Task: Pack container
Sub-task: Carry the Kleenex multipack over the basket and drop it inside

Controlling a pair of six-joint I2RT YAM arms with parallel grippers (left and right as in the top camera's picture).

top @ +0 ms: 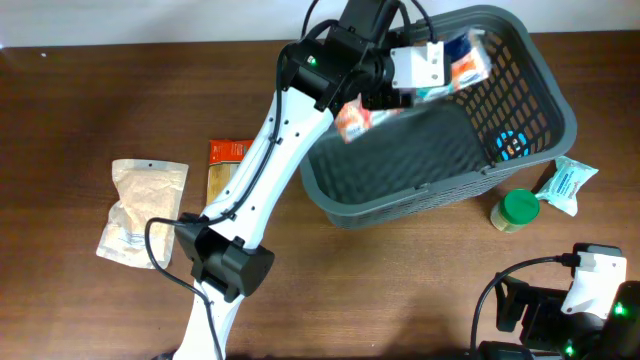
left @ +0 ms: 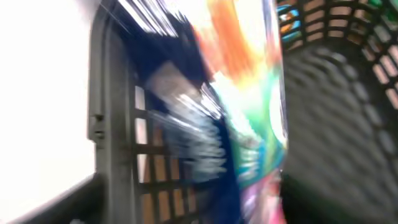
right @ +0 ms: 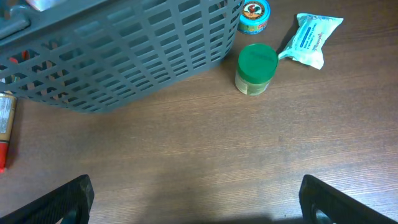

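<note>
Container [top: 420, 195] stands on the far right part of the desk [top: 100, 100], a big dark grey basket with slotted sides. The left claw [top: 435, 80] hangs over its far left corner, with a colourful packet [top: 466, 58] in orange, white and blue right at its tip. The left wrist view is filled by that packet, blurred against the lattice wall, and the claw stands open. The other end of the same packet [top: 355, 120] shows blurred at the container's left rim. A small blue-rimmed tin [right: 254, 15] sits at the container's right end (inside or just outside, I cannot tell). Just beyond that end stand a green-lidded jar [right: 256, 68] and a pale blue pouch [right: 311, 38]. The right claw [right: 199, 200] is high over bare desk at the near right, fingers spread wide, holding nothing.
</note>
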